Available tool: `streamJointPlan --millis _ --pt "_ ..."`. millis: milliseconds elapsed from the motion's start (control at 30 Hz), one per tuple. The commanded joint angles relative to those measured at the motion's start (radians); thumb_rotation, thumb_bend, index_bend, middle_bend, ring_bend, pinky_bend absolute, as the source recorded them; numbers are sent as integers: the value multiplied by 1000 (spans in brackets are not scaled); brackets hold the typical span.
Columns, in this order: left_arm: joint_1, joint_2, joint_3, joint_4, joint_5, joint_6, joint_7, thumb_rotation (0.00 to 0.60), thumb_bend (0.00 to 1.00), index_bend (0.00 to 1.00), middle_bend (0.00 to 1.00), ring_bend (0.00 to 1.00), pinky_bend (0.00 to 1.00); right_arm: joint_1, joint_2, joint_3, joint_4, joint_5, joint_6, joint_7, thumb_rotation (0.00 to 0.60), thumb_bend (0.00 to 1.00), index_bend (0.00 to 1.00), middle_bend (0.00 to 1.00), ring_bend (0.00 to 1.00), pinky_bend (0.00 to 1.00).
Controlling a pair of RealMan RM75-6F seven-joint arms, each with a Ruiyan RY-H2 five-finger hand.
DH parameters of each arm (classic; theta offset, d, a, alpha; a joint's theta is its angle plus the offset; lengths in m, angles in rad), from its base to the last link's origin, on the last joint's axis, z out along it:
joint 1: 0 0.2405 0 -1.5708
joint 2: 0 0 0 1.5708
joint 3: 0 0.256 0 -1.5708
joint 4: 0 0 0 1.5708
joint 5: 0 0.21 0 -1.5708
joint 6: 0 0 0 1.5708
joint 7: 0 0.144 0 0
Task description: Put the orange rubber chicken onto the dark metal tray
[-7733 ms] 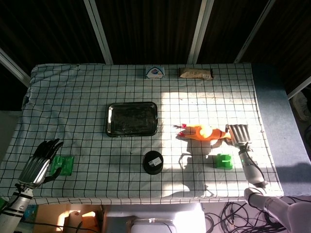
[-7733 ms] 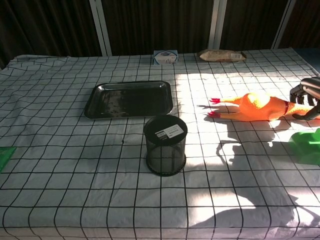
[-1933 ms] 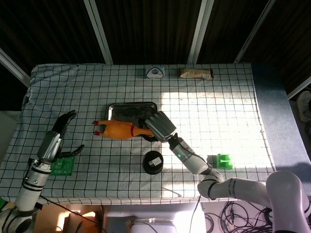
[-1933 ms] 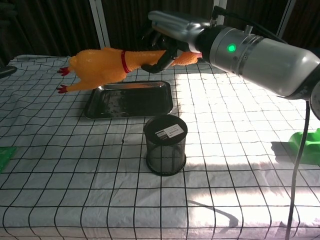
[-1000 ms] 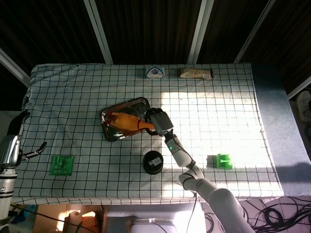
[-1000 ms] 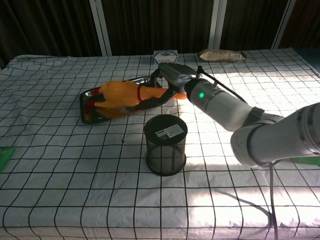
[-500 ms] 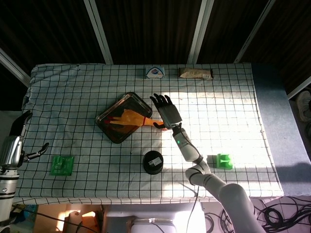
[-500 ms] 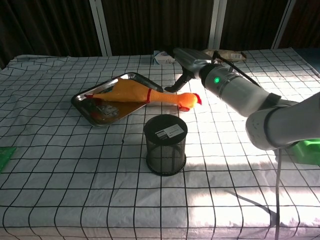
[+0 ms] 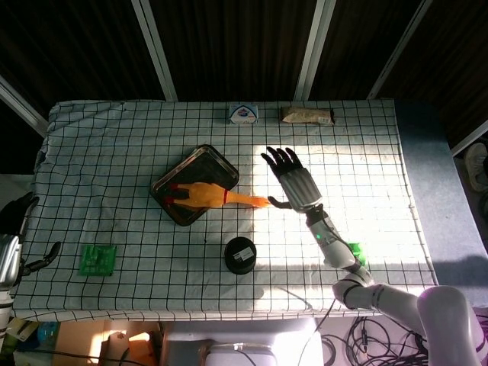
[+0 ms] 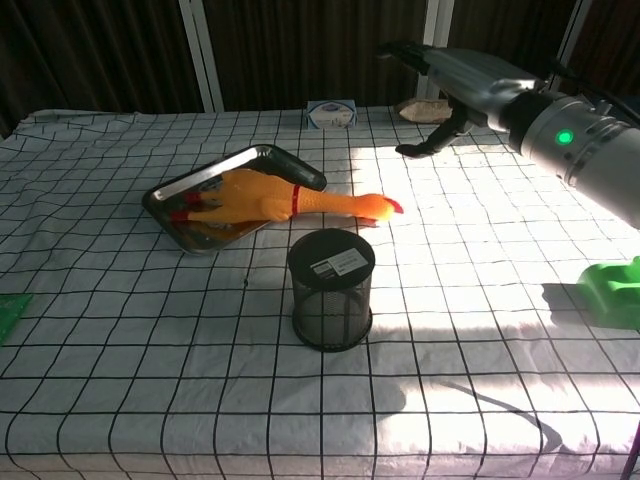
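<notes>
The orange rubber chicken (image 9: 204,196) (image 10: 262,197) lies with its body on the dark metal tray (image 9: 204,163) (image 10: 296,168); its neck and head stick out past the tray's right edge onto the cloth. The tray sits skewed on the checked tablecloth. My right hand (image 9: 293,179) (image 10: 440,70) hovers to the right of the chicken's head, fingers spread, holding nothing. At the far left edge of the head view my left hand (image 9: 11,235) hangs beside the table, fingers apart and empty.
A black mesh cup (image 9: 240,255) (image 10: 331,288) stands in front of the tray. A green block (image 10: 612,292) sits front right, a green card (image 9: 97,259) front left. A white box (image 9: 242,113) and a brown packet (image 9: 306,115) lie at the back edge.
My right hand has let go of the chicken and drawn back up and to the right, fingers spread. The chicken is now on the tray. My left hand has risen higher at the left edge.
</notes>
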Motion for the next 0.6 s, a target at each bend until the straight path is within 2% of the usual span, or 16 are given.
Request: streamJointPlan --millis 33,133,233,300,367,433,600 --pt "106 39 91 -130 -32 17 279 600 319 0 0 0 0 -337 433 -204 -534 3 266 -392 600 154 0 0 0 0" --pt "137 5 124 -140 -14 29 356 600 321 0 0 0 0 -475 519 -283 -622 28 378 -443 600 153 0 0 0 0" --pt "151 -27 152 -115 29 32 401 600 326 0 0 0 0 -594 534 -324 -610 27 472 -351 600 153 0 0 0 0" --pt "152 -42 158 -107 60 42 428 600 329 0 0 0 0 -641 522 -318 -582 24 514 -286 600 154 0 0 0 0" --pt "152 -48 155 -98 74 46 429 600 329 0 0 0 0 -645 547 -334 -573 -35 516 -281 600 154 0 0 0 0" --pt "156 -53 141 -92 62 50 424 600 328 0 0 0 0 -660 545 -314 -576 -55 542 -234 600 154 0 0 0 0" --pt "165 -60 110 -87 20 48 423 600 329 0 0 0 0 -666 543 -304 -568 -76 501 -236 600 154 0 0 0 0"
